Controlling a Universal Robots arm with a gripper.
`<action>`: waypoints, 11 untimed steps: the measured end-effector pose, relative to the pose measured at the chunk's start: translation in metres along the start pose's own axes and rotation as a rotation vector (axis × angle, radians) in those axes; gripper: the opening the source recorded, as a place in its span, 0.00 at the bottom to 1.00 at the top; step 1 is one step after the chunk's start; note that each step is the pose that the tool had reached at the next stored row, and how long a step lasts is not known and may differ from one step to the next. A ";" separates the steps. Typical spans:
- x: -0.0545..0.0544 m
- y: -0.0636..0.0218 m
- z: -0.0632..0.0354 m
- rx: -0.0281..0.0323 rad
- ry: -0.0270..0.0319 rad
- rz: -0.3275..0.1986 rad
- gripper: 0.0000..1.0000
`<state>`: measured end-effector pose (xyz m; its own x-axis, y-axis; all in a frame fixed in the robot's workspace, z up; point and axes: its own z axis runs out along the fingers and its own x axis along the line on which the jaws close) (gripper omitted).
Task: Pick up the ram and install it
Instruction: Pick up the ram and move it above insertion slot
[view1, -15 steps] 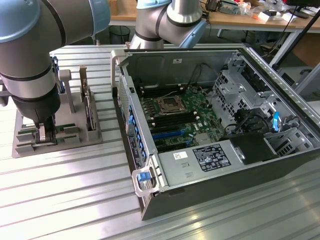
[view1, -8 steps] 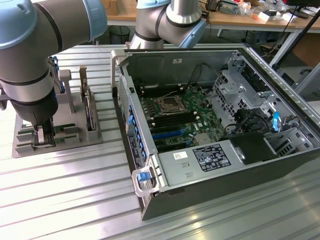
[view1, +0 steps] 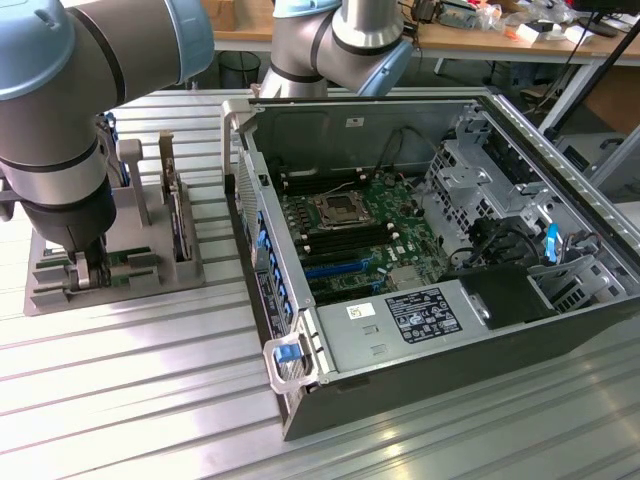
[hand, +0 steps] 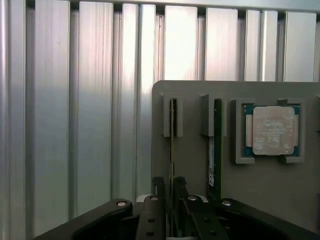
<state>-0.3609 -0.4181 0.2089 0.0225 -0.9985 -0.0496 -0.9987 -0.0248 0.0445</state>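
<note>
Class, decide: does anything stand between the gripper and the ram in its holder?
Nothing visible does. The gripper is right at the ram, which stands on edge in the grey holder; a second stick sits apart beside it.

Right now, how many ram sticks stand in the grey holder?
2. One ram stands edge-on in the slot at the tool; a second stick stands in the next slot, beside the processor chip. The tool hides part of the grey holder, so more may exist.
</note>
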 end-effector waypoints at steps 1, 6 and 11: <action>0.000 0.0000 0.0000 0.0000 0.0001 0.000 0.12; 0.000 0.0000 0.0000 0.0000 0.0001 0.000 0.12; 0.000 0.0000 0.0000 0.0000 0.0000 0.000 0.12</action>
<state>-0.3609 -0.4182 0.2090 0.0225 -0.9985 -0.0496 -0.9987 -0.0247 0.0445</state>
